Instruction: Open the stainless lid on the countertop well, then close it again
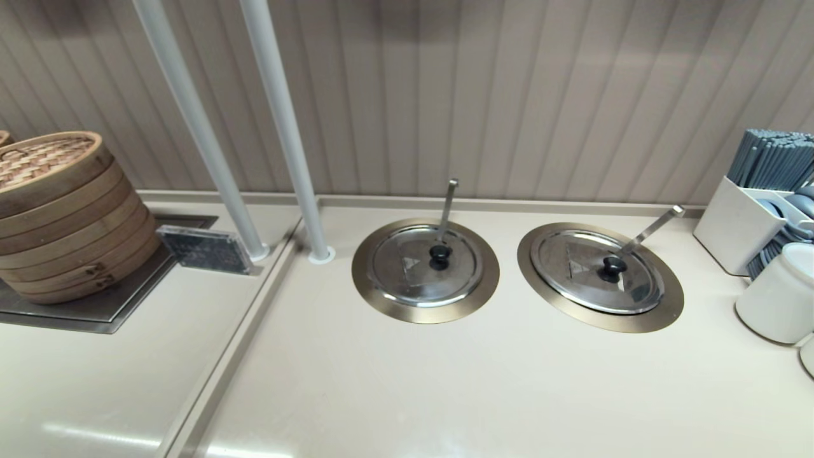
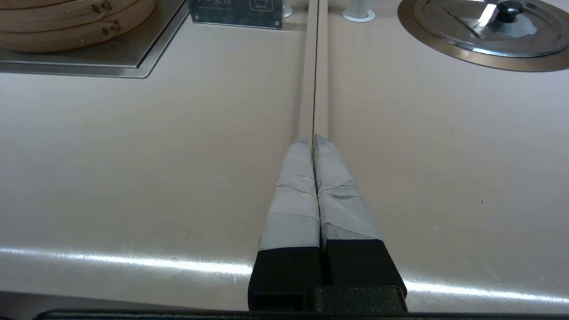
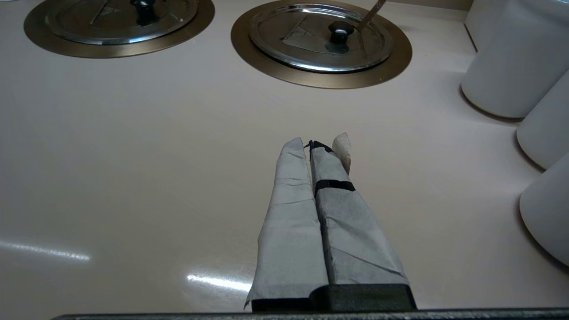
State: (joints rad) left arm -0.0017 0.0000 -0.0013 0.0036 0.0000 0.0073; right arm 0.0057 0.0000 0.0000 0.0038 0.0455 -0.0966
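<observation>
Bamboo steamers (image 1: 60,210): stacked on a steel tray (image 1: 114,308), well ahead of the left claw (image 2: 313,141), off to its left.
Placard (image 1: 202,249): upright just beside the tray, ahead of the left claw.
Poles (image 1: 283,127): two, white, rising from the table (image 1: 407,381).
Second lidded well (image 1: 425,270): closed, thin upright ladle handle, ahead-left of the right claw (image 3: 311,144).
White canisters (image 3: 506,66): near the right claw, on its right.
Chopstick box (image 1: 741,222): beyond the canisters.

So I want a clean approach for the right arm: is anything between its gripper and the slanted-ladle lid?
Nothing visible. Bare counter lies between the right gripper, shut, and the stainless lid. The white cups stand off to the side; the ladle handle rises behind the knob.
</observation>
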